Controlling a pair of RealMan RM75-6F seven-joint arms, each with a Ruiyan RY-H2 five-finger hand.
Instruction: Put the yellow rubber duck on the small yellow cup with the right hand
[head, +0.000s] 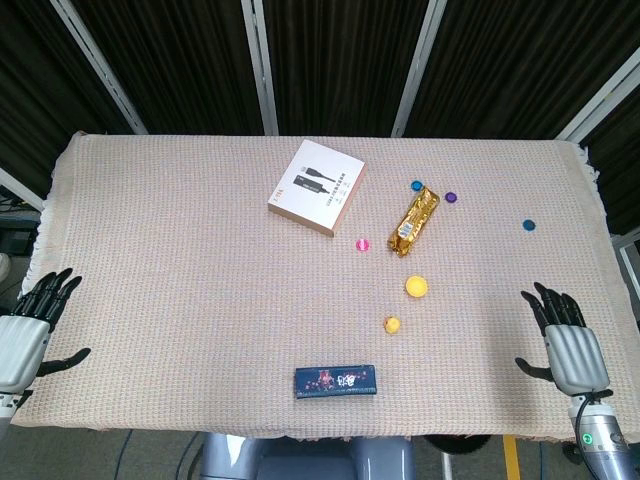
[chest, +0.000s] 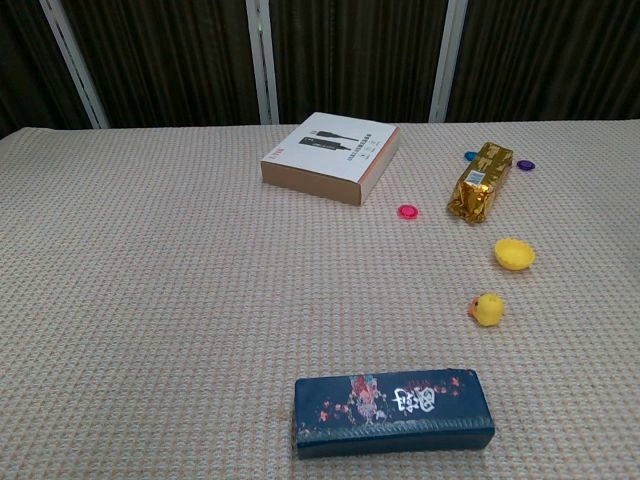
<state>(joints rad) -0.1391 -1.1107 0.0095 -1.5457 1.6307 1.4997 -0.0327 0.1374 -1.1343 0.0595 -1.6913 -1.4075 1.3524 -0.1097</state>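
Note:
The yellow rubber duck sits on the table cloth right of centre, near the front. The small yellow cup lies just behind and to the right of it, a short gap apart. My right hand hovers open over the table's front right corner, fingers spread, well to the right of the duck. At the front left edge my left hand is open too, holding nothing. Neither hand appears in the chest view.
A dark blue box lies at the front centre. A gold packet and a white box sit further back. Small coloured caps dot the cloth: pink, purple, blue.

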